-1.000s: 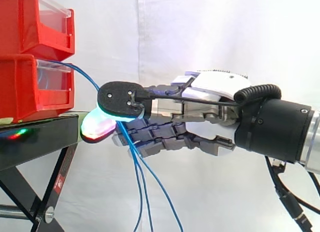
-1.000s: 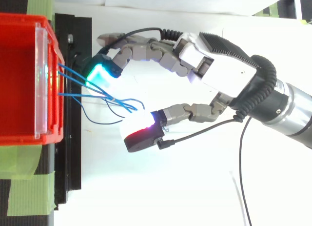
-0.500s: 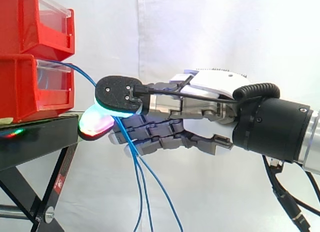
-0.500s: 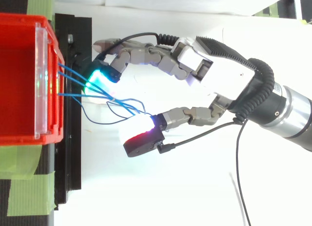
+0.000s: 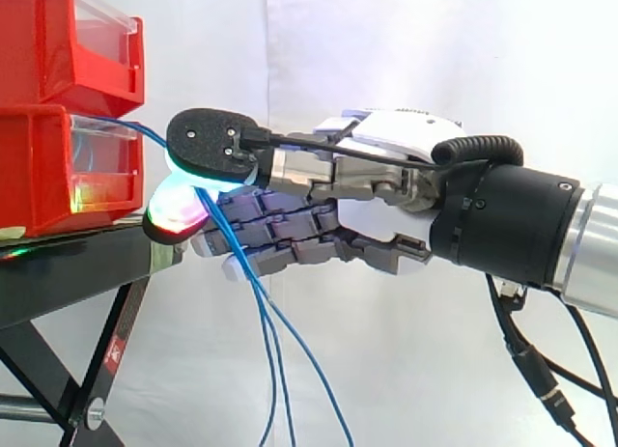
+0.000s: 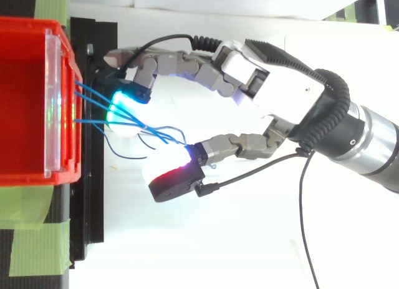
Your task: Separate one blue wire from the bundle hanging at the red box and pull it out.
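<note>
Crowded by the grey-and-white hand point(image 5: 386, 177), which has come closer than a second ago, the thin blue wires point(image 6: 159, 134) leave the glossy red plastic bin point(image 5: 43, 177) rightward, then hang lengthwise down beside the black metal stand point(image 5: 68, 273), while from above the fingers stand spread and unclenched, cyan pad point(image 6: 124, 105) touching them, red-glowing pad point(image 6: 174, 180) apart.

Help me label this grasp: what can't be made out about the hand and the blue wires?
1. Whether the hand holds any of the blue wires: in the side view the hand itself covers the contact; in the top view glare washes it out.
2. The wires' lower ends: in the side view they are cut off by the bottom edge.
3. How the wires are fixed at the red bin: in both views the bin's front edge covers it.
</note>
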Robot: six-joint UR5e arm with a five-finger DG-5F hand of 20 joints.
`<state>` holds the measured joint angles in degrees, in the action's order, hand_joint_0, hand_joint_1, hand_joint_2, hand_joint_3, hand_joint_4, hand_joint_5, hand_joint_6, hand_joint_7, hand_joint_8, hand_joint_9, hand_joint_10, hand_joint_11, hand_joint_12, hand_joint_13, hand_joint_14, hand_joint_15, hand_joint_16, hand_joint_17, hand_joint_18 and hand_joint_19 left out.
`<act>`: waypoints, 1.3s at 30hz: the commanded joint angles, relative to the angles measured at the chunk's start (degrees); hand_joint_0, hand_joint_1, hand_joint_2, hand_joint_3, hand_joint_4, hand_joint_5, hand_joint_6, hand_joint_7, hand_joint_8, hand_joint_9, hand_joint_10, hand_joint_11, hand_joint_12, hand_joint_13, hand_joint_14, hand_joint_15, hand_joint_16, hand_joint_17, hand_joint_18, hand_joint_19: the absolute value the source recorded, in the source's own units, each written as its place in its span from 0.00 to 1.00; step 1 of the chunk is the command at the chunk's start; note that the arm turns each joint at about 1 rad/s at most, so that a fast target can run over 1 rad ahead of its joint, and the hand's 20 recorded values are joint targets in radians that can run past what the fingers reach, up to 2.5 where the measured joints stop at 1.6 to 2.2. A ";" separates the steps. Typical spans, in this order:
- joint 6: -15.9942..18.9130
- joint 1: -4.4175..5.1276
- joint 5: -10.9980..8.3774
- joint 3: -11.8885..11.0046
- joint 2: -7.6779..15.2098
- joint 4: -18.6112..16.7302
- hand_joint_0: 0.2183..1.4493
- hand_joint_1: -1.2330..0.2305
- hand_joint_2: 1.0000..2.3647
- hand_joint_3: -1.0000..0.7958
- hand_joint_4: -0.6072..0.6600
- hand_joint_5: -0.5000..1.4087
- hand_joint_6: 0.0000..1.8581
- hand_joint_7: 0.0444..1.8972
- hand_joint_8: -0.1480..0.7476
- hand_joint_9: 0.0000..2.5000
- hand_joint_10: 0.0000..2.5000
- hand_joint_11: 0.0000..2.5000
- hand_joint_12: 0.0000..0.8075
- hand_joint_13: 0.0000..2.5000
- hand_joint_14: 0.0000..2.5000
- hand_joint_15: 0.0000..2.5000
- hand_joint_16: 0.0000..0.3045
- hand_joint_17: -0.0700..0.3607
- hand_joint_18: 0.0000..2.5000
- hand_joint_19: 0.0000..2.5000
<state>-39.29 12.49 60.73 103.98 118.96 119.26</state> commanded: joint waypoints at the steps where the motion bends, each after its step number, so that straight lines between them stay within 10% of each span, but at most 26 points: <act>1: 0.00 -0.01 0.00 -0.01 -0.05 0.00 0.29 0.39 0.00 0.29 0.71 0.17 0.30 0.61 0.51 0.13 0.00 0.11 0.47 0.14 0.00 0.12 0.18 0.45 0.15 0.19; 39: 2.11 -1.68 3.17 -0.01 -0.05 0.00 0.33 0.41 0.01 0.36 0.69 0.17 0.33 0.58 0.52 0.17 0.00 0.15 0.47 0.17 0.00 0.13 0.18 0.44 0.17 0.20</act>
<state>-37.18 10.86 63.62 103.93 118.92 119.26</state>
